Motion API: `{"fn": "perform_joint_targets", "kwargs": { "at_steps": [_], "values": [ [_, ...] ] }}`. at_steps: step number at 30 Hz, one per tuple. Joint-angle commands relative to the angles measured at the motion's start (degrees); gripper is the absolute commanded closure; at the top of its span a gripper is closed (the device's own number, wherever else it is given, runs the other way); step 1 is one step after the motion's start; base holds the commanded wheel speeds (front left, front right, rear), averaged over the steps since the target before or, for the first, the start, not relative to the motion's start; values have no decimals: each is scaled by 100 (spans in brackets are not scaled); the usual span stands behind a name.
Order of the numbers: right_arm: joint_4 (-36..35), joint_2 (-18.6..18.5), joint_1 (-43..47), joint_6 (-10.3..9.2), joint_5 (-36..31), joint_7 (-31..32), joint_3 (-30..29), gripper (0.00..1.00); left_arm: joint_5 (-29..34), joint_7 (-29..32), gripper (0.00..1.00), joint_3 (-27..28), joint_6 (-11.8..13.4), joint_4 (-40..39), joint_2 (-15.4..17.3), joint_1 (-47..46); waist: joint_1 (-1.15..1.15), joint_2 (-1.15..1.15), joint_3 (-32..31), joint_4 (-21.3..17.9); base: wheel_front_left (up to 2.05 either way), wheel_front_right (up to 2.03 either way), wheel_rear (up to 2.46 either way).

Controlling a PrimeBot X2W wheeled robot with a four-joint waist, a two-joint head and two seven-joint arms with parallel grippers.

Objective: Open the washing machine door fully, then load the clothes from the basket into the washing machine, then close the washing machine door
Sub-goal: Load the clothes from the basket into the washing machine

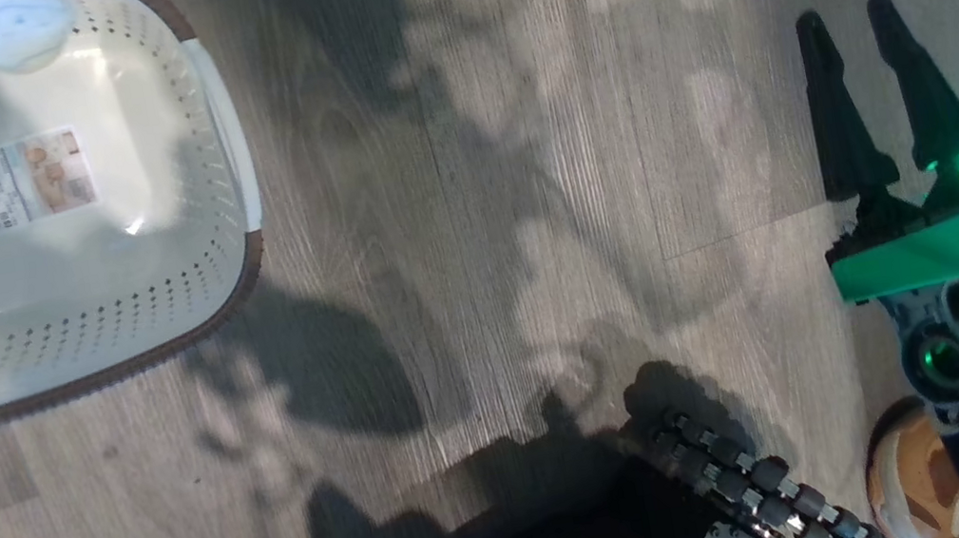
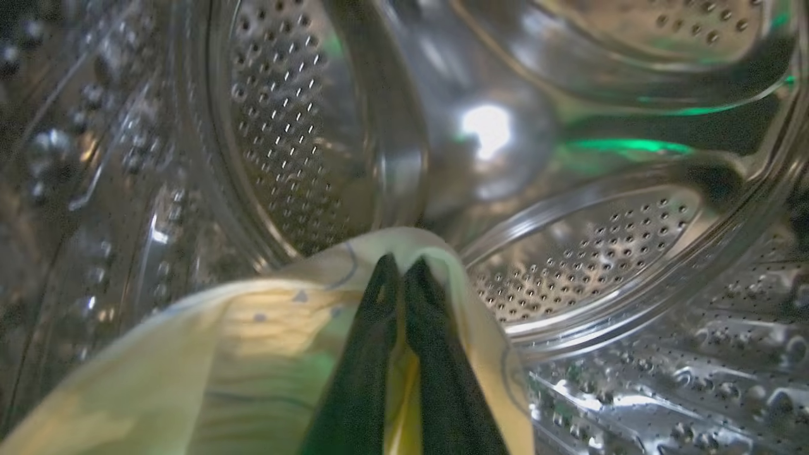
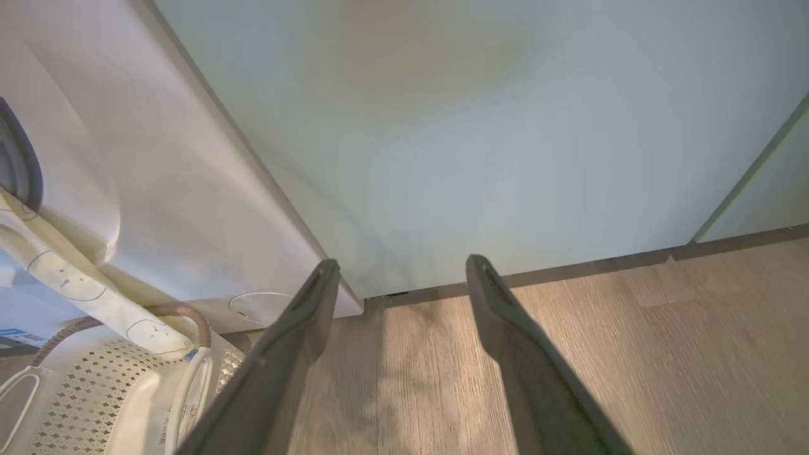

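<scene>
Entry: floor [image 1: 527,204], grey-brown wood-grain planks crossed by soft shadows. Item one, at your ten o'clock in the head view: basket [image 1: 68,344], cream, with perforated walls and a brown rim, standing flat on the planks. Item two, at five o'clock: dark wheeled base [image 1: 743,477] with a row of small rollers. In the right wrist view you find the washing machine [image 3: 189,189] at ten o'clock and the pale green cabinet [image 3: 442,126] at twelve, side by side, both standing on the floor.
</scene>
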Motion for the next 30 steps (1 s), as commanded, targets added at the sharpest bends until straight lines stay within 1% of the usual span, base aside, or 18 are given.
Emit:
{"fn": "perform_joint_targets", "kwargs": {
  "at_steps": [1,4,7,14,17,21,27,28,29,30],
  "values": [
    [-146,-20,113,1,31,-38,61,0,104,-32,100,41,58,-276,178,-251,0,0,35,-18,0,0,0],
    [-131,-20,83,1,62,-38,112,0,268,-33,100,213,187,-447,174,-270,0,0,92,-46,0,0,0],
    [-130,-20,41,1,119,-38,184,0,448,-33,100,411,242,-683,185,-276,0,0,136,-113,0,0,0],
    [-99,-20,28,1,213,-38,241,0,856,-33,100,991,196,-1274,147,-186,0,0,189,-211,0,0,0],
    [-92,-20,35,1,222,-38,231,0,1035,-33,100,1213,170,-1394,90,-94,0,0,181,-208,0,0,0],
    [-87,-19,48,1,222,-38,211,0,1339,-33,100,1290,184,-1315,8,91,0,0,175,-179,0,0,0],
    [-78,-19,48,1,200,-38,196,0,1630,-33,100,1097,184,-496,-78,152,0,0,140,-142,0,0,0],
    [-77,-19,49,1,196,-38,193,0,1659,-33,92,1061,174,-372,-83,124,0,0,134,-140,0,0,0],
    [-77,-19,49,1,196,-38,193,0,1659,-33,92,1061,174,-372,-83,124,0,0,134,-140,0,0,0],
    [-75,-19,49,1,190,-38,191,0,1669,-33,80,1037,164,-241,-93,96,0,0,126,-136,0,0,0]
  ]
}}
